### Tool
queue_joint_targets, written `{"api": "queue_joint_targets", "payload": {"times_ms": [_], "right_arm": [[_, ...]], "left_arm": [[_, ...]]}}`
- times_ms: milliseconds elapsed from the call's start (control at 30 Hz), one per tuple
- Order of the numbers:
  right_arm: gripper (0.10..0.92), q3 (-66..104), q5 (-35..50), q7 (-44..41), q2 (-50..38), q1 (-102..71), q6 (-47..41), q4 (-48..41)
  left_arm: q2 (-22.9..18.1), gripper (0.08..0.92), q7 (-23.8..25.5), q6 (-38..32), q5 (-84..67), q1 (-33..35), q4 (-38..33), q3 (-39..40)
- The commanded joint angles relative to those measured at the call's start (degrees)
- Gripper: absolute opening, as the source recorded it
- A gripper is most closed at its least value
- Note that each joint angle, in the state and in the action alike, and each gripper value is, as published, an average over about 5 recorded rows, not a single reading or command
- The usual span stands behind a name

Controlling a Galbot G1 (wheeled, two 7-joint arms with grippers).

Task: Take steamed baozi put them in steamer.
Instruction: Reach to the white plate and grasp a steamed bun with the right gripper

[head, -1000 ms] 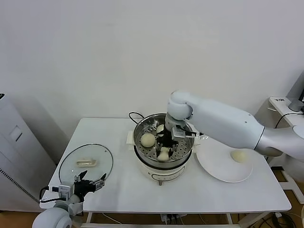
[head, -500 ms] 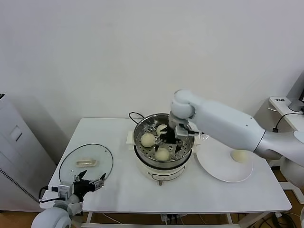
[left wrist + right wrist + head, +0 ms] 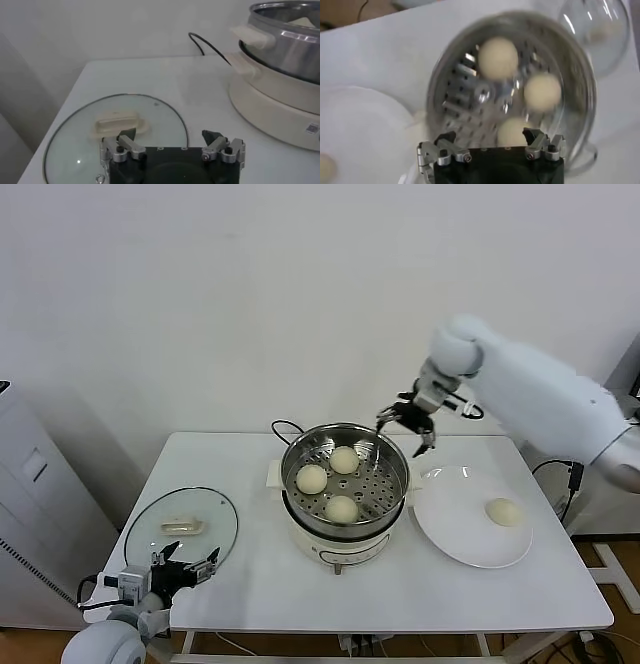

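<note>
Three steamed baozi (image 3: 341,508) were observed lying on the perforated floor of the steamer (image 3: 345,446), apart from one another; a second earlier only two could be made out there, with the third under the right gripper inside the basket. The third bun was therefore judged released. One baozi (image 3: 505,511) remained on the white plate (image 3: 450,534), just beside the steamer. The right gripper (image 3: 409,422) had been lifted clear, above the rear right of the rim, fingers spread and empty. Three of four transfers were judged complete; the plate bun was left to fetch. The left gripper (image 3: 183,569) was parked, fingers apart, at the table's front-left corner near the glass lid (image 3: 215,514).
</note>
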Motion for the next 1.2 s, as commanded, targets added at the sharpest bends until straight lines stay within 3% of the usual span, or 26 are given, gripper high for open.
{"api": "queue_joint_targets", "payload": {"times_ms": [33, 367, 1200], "right_arm": [[0.823, -2.9, 6.1, -0.5, -6.9, 1.1, -12.7, -8.9], [0.823, 5.2, -4.0, -0.1, -7.0, -9.7, -8.6, -18.7], [0.823, 27.4, -25.8, 9.1, -3.9, -25.5, -2.9, -29.0]], "left_arm": [[0.1, 0.823, 0.0, 0.1, 0.0, 0.0, 0.0, -0.1], [-0.2, 0.823, 0.0, 0.0, -0.1, -0.3, 0.4, 0.1], [-0.3, 0.823, 0.1, 0.0, -0.1, -1.6, 1.3, 1.7]]}}
